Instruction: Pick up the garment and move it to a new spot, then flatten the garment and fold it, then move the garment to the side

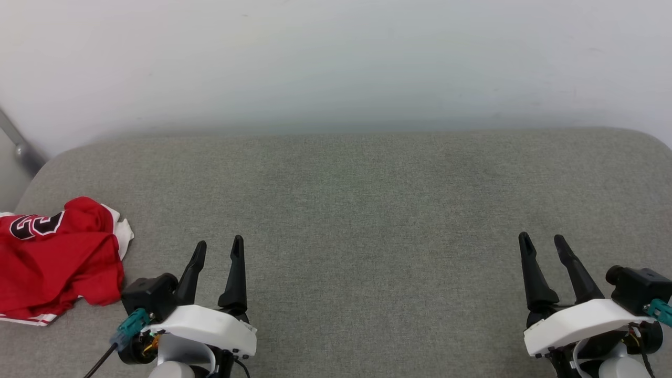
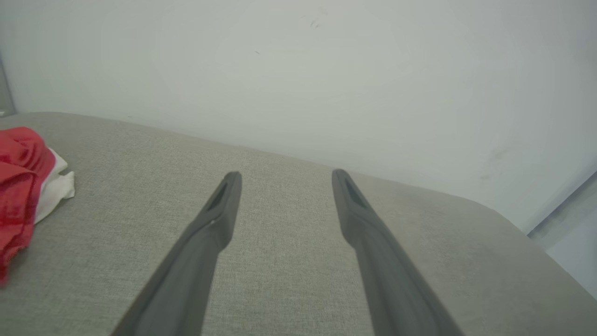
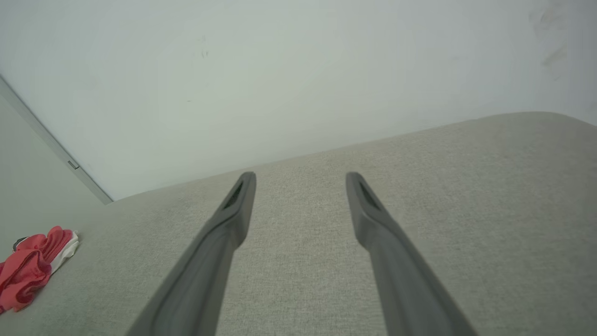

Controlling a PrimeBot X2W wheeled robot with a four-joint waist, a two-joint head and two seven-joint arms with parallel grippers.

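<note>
The garment [image 1: 55, 257] is a red jersey with white trim and black numbers, crumpled in a heap at the far left of the grey cushioned surface [image 1: 367, 210]. It shows at the left edge of the left wrist view as the garment [image 2: 21, 182], and small at the lower left of the right wrist view as the garment [image 3: 32, 266]. My left gripper [image 1: 219, 245] stands open just right of the heap, apart from it, with nothing between its fingers [image 2: 224, 205]. Far to the right my right gripper [image 1: 542, 239] is open and empty too, fingers [image 3: 238, 205] over bare fabric.
A pale wall [image 1: 336, 63] rises behind the grey surface. A grey metal bar [image 1: 21, 147] slants at the far left by the surface's rounded corner. The cushion's edge curves off at the right [image 2: 536, 242].
</note>
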